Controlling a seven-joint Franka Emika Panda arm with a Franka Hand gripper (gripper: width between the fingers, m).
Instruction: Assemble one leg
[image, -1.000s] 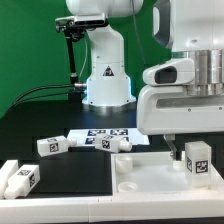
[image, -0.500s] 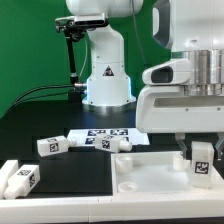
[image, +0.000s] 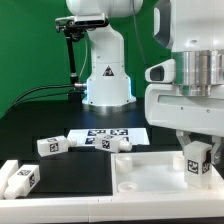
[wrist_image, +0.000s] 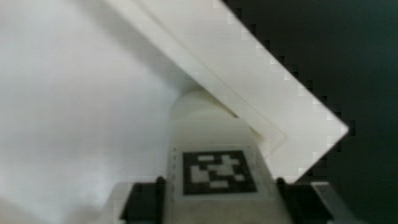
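Note:
My gripper (image: 197, 152) is shut on a leg (image: 197, 161), a short white block with a black-and-white tag, and holds it low over the right part of the large white tray-like piece (image: 150, 175). In the wrist view the held leg (wrist_image: 217, 160) stands between my dark fingers (wrist_image: 151, 198), over the tray's inner corner (wrist_image: 285, 110). Three more legs lie on the black table: one (image: 50, 146) at the left, one (image: 18, 177) at the front left, one (image: 123, 144) by the tray's far edge.
The marker board (image: 105, 135) lies behind the tray. The arm's white base (image: 106, 75) stands at the back centre, with a black stand and cable (image: 70, 55) to the exterior view's left. A green wall is behind.
My gripper has closed on the leg. The other legs have not moved.

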